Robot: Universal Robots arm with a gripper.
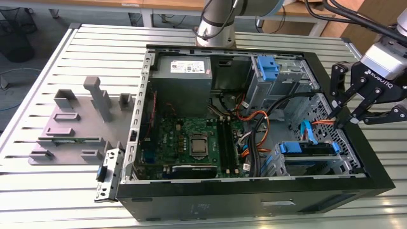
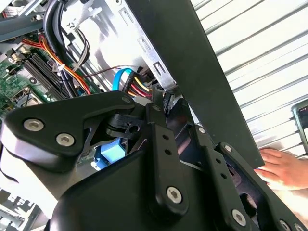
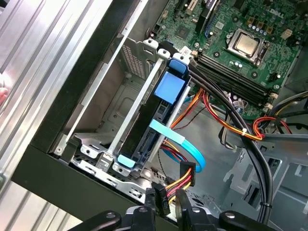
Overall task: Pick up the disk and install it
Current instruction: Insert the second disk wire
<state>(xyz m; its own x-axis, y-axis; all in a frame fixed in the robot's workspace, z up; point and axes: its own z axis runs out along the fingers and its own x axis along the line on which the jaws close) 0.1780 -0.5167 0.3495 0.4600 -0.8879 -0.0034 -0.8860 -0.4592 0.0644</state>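
Disk point(image 1: 308, 149) seated in the case's lower bay, hand point(image 1: 357, 110) empty, fingers spread, above and beside it.

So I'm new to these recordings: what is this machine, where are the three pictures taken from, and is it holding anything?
It is a single robot arm with a black gripper at its end. The exterior view looks down from off the arm at an open computer case lying on a slatted metal table. Both wrist views come from cameras riding on the arm, looking past the gripper into the case. The gripper is open and holds nothing; it hangs at the case's edge at the exterior view's right. The disk, with its blue rails, already sits in a drive bay inside the case. A grey plastic holder lies on the table beside the case. A person's hand rests on the table in the second wrist view.
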